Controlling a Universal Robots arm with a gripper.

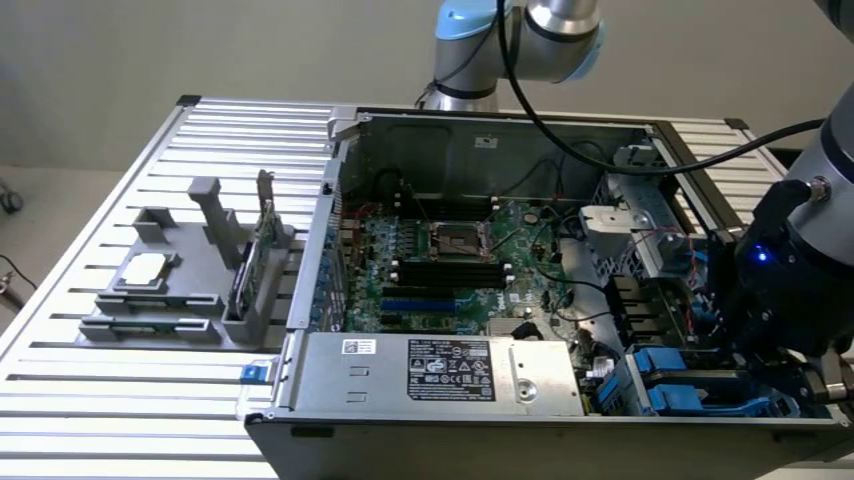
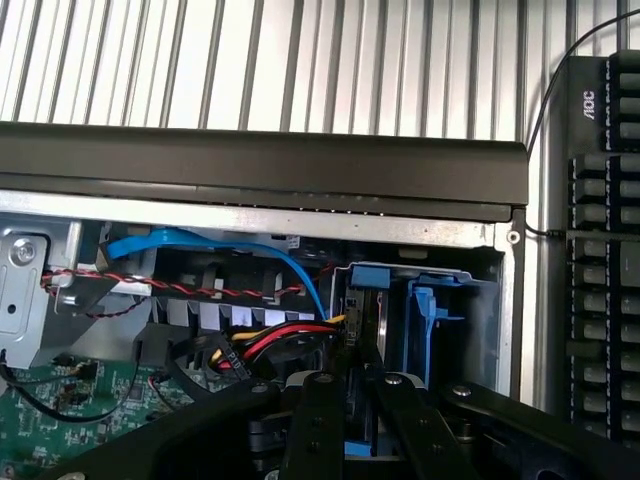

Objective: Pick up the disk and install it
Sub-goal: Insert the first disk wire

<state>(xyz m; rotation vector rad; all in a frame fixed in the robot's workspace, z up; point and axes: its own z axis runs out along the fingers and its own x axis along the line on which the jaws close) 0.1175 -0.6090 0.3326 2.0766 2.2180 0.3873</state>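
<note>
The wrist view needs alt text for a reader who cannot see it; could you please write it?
The gripper stands over a drive bay at the corner of an open computer case, jaws close together on the dark, blue-edged disk standing on edge in the bay. Beside it are a blue cable, red and yellow wires, green motherboard and a keyboard outside the case.

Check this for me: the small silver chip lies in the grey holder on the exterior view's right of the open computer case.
Wrong side. The exterior view shows the small silver chip lying in the grey holder on that view's left of the open computer case, not its right.
</note>
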